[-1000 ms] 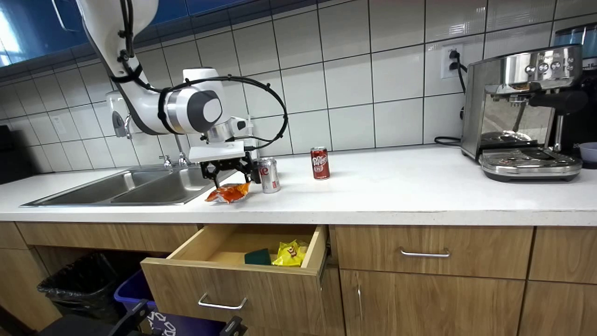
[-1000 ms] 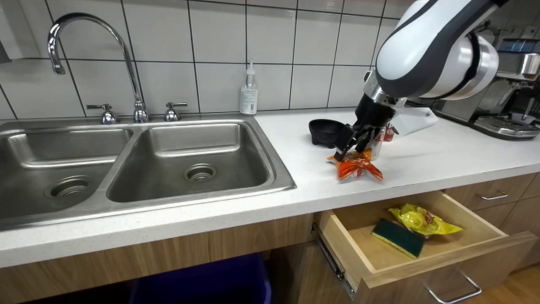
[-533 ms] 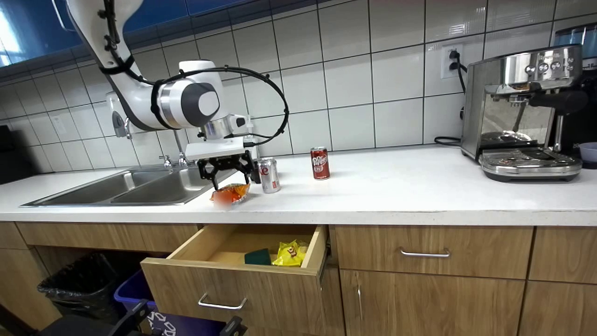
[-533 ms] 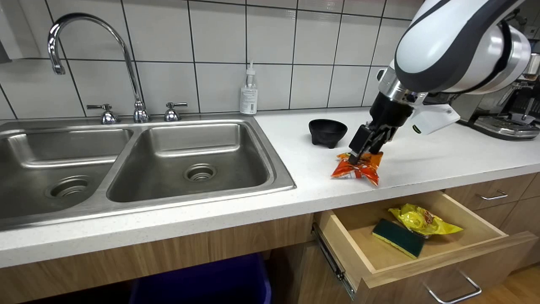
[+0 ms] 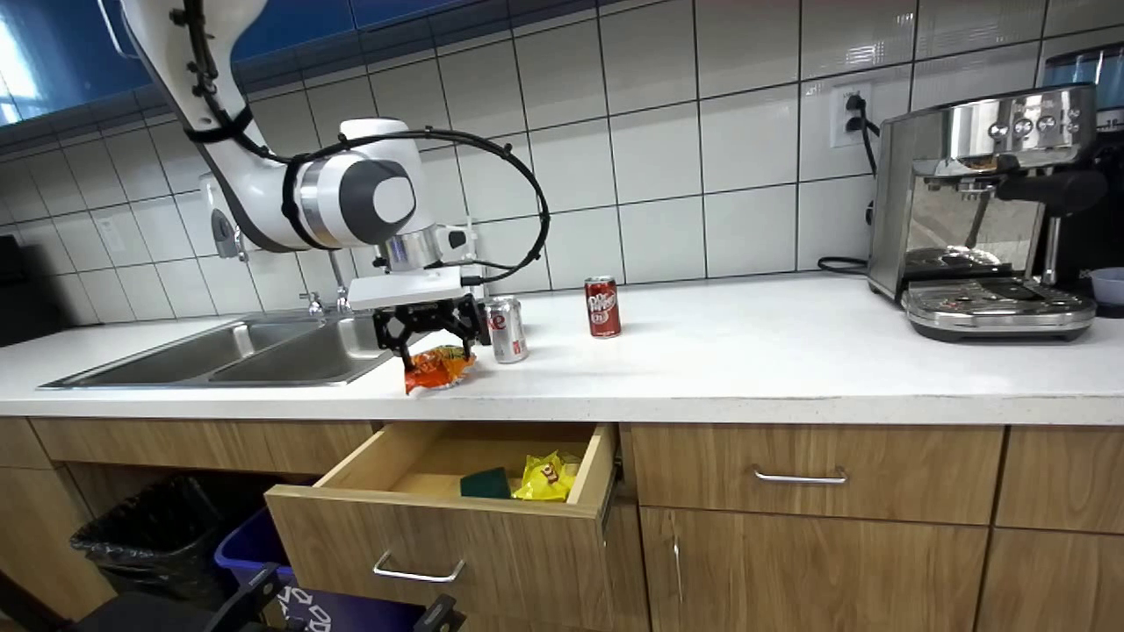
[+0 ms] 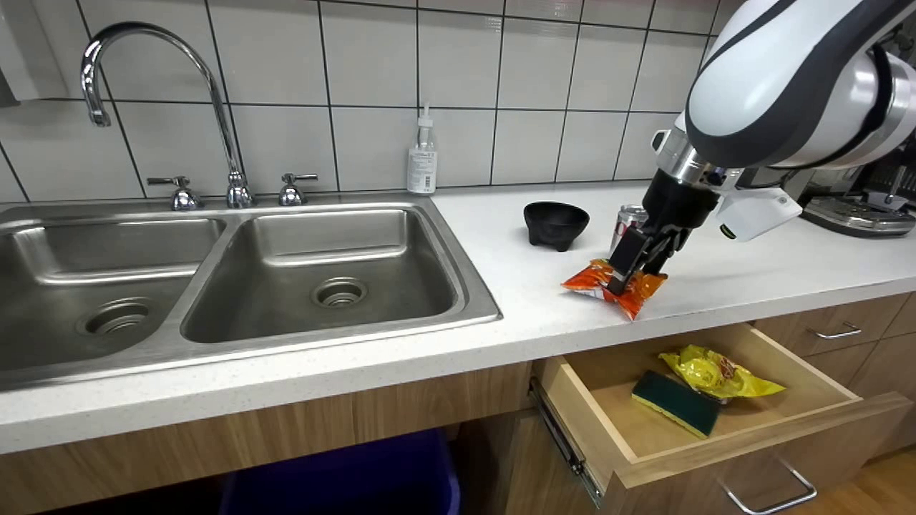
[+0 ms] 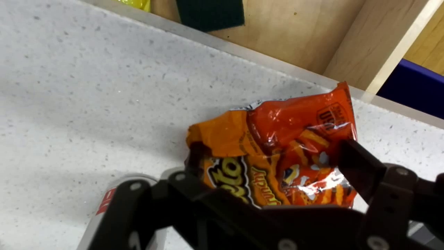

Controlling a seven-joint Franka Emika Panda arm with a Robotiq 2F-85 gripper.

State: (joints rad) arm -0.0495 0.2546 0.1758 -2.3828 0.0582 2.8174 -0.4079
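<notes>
A crumpled orange and red Cheetos bag lies on the white counter close to its front edge. My gripper is over it, open, with its two black fingers wide apart at opposite ends of the bag. The fingertips seem to touch the wrapper; the wrist view does not show how firmly. In both exterior views the gripper points down and the bag is partly behind a finger. Just behind the bag stands a silver can, near the left finger in the wrist view.
Below the bag an open drawer holds a green sponge and a yellow packet. A double sink, a black bowl, a red can and a coffee machine share the counter.
The gripper has moved toward the counter's front edge. The bag has turned and shifted slightly with it. The silver can has come out from behind the gripper.
</notes>
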